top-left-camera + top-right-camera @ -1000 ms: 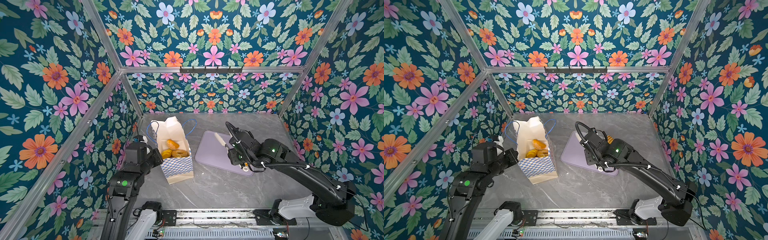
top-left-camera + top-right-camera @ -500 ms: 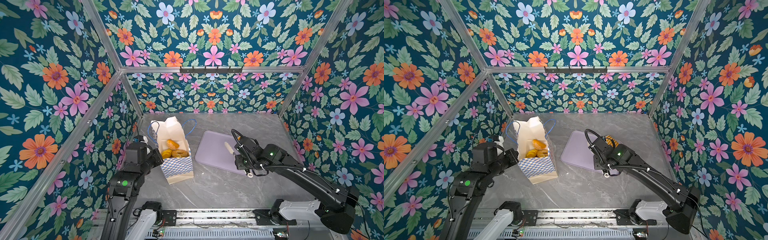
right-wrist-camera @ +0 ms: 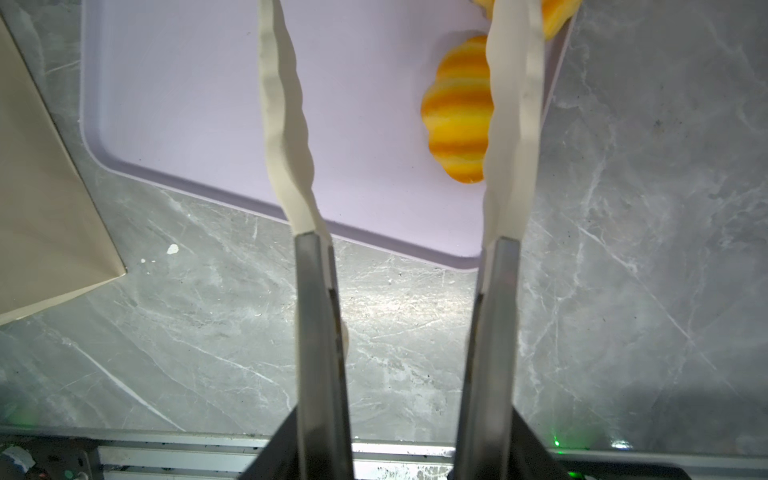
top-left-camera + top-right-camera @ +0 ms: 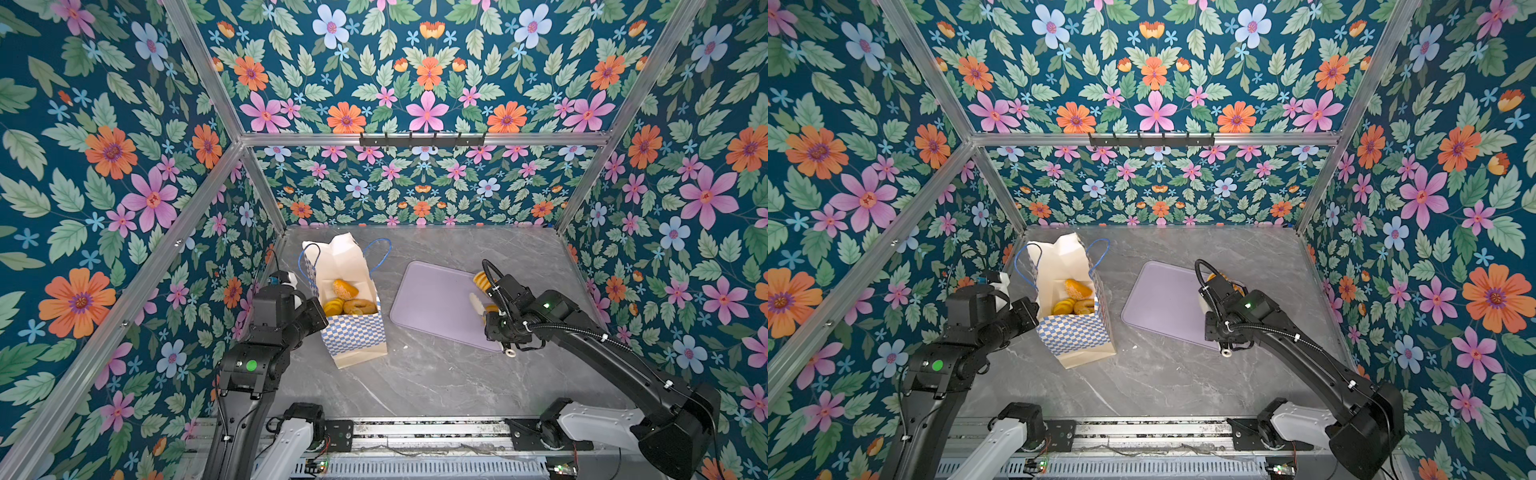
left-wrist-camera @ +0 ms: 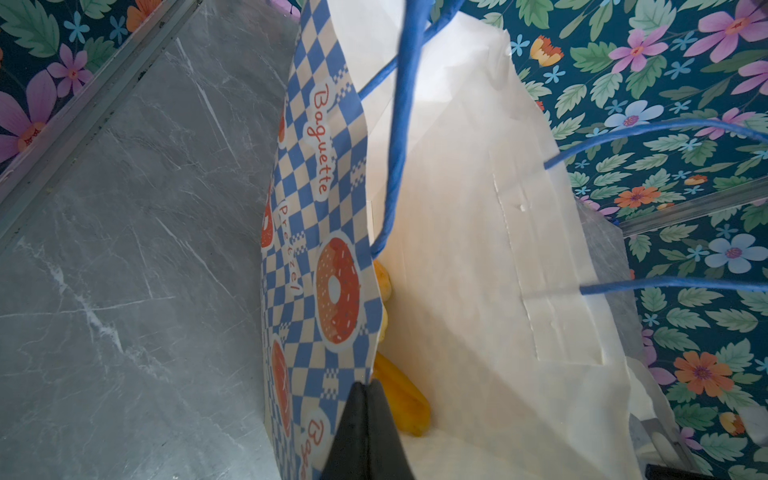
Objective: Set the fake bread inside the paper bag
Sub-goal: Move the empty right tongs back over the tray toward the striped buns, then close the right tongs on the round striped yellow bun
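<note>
Pinched shut, my left gripper (image 5: pixel 365 388) clamps the checkered rim of the paper bag (image 4: pixel 355 332), which stands open-mouthed on the grey table (image 4: pixel 436 374). Three pieces of fake bread (image 4: pixel 348 300) lie inside it. Right of the bag sits the lilac tray (image 4: pixel 432 303), and my right gripper (image 3: pixel 390 25) hangs over its near right corner, jaws half apart and empty. One ridged loaf (image 3: pixel 457 112) lies on the tray by one finger (image 3: pixel 513 104); a second loaf (image 4: pixel 481 279) sits farther back along the same edge
</note>
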Robot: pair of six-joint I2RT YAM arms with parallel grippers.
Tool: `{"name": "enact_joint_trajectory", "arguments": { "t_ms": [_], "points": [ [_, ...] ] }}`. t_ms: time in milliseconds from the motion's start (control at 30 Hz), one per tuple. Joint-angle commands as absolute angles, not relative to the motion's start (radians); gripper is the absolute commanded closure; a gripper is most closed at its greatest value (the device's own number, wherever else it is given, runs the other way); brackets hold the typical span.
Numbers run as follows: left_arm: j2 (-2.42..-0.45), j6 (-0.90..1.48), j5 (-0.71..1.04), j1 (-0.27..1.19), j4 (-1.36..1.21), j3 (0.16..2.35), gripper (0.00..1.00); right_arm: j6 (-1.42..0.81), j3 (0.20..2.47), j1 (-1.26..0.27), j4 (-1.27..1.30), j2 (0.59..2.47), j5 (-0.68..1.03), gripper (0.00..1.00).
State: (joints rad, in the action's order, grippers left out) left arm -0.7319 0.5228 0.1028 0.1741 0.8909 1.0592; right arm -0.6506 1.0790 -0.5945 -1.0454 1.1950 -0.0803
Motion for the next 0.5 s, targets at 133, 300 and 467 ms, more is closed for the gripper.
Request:
{"name": "enact_joint_trajectory", "arguments": {
  "t_ms": [133,300,467],
  "points": [
    [-0.728,0.52,0.11,0.174,0.863,1.045,0.93,-0.631,1.038,-0.544,-1.032,1.195,-0.048,0.45],
    [-0.727,0.52,0.115,0.174,0.858,1.038,0.93,-0.621,1.023,-0.54,-1.025,1.224,-0.047,0.44],
    [-0.726,0.519,0.117,0.174,0.857,1.033,0.93,-0.614,1.007,-0.529,-1.01,1.244,-0.043,0.43]
  ]
}}
